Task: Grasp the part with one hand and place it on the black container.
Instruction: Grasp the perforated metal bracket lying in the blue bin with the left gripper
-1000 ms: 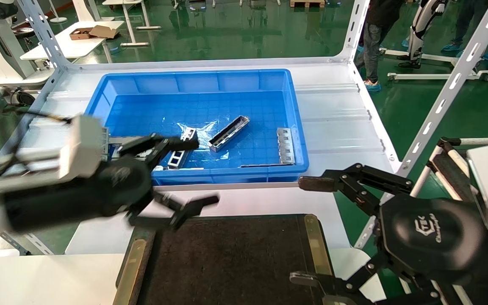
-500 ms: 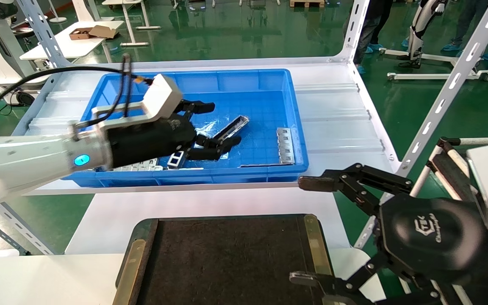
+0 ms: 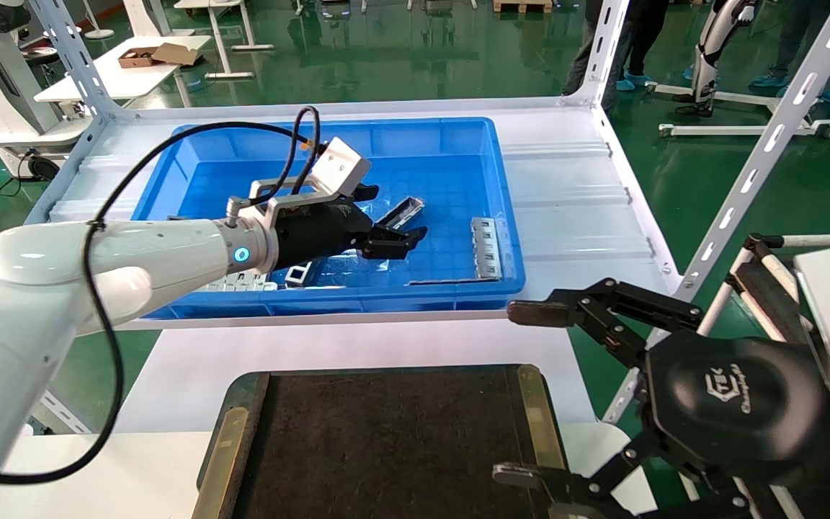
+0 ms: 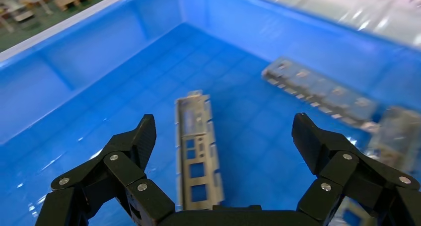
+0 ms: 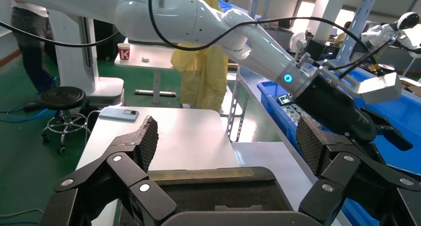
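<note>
The part [image 3: 406,208] is a slim silver-grey channel bar lying on the floor of the blue bin [image 3: 386,298], mostly hidden by my left gripper in the head view. In the left wrist view the part [image 4: 195,151] lies between the spread fingers, nearer one of them and touching neither. My left gripper [image 3: 392,213] hovers over it, open and empty, as the left wrist view [image 4: 223,124] also shows. The black container [image 3: 386,440] lies at the table's front, with brass strips [image 3: 537,411] on its sides. My right gripper [image 3: 517,393] is open and empty beside its right edge.
A ladder-like grey bar [image 3: 485,247] lies in the bin's right part, also in the left wrist view [image 4: 317,89]. Flat grey plates [image 3: 242,283] and a small frame [image 3: 300,272] lie at the bin's front left. White slotted shelf posts [image 3: 746,173] stand at the right.
My left arm has swung from the table's front edge down into the blue bin, and its open gripper now sits over the part. The right arm has not moved.
</note>
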